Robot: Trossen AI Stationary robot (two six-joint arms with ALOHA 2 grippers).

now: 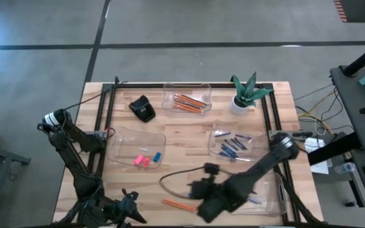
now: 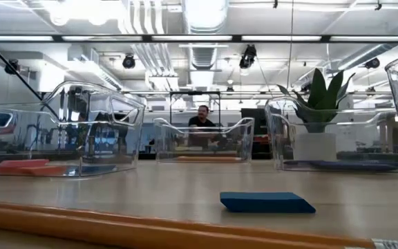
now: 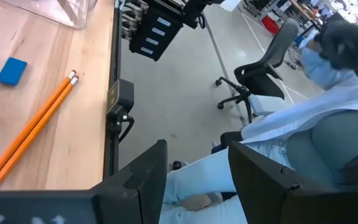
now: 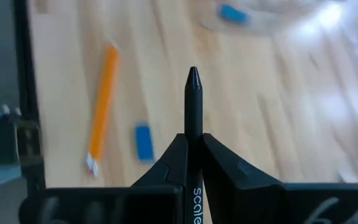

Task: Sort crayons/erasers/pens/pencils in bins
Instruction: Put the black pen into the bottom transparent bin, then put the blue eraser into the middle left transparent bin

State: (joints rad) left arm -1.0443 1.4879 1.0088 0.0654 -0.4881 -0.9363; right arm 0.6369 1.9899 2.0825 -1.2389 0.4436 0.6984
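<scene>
My right gripper (image 1: pixel 206 208) is over the table's near middle, shut on a black pen (image 4: pixel 193 106). Two orange pencils (image 1: pixel 177 204) lie side by side on the table close to it and also show in the left wrist view (image 3: pixel 33 127). A blue eraser (image 4: pixel 143 142) lies flat on the wood beside them. The far bin (image 1: pixel 187 98) holds orange pencils. The left bin (image 1: pixel 137 149) holds pink and blue erasers (image 1: pixel 146 158). The right bin (image 1: pixel 236 142) holds blue sticks. My left gripper (image 3: pixel 194 180) is open and empty at the table's near left edge (image 1: pixel 128 212). My right gripper pinches the pen's barrel (image 4: pixel 193 130) between its two fingers (image 4: pixel 174 163). The fingers lie along the pen, and its pointed end (image 4: pixel 193 76) sticks out past the fingertips. The pen shows above the wood, clear of the pencil and the eraser.
A black lump-shaped object (image 1: pixel 143 109) and a white plant pot (image 1: pixel 243 101) stand at the far side. A fourth clear bin (image 1: pixel 271 193) sits near right, partly under my right arm. A black cable (image 1: pixel 173 177) loops over the near middle. A seated person (image 3: pixel 303 124) is beyond the near edge.
</scene>
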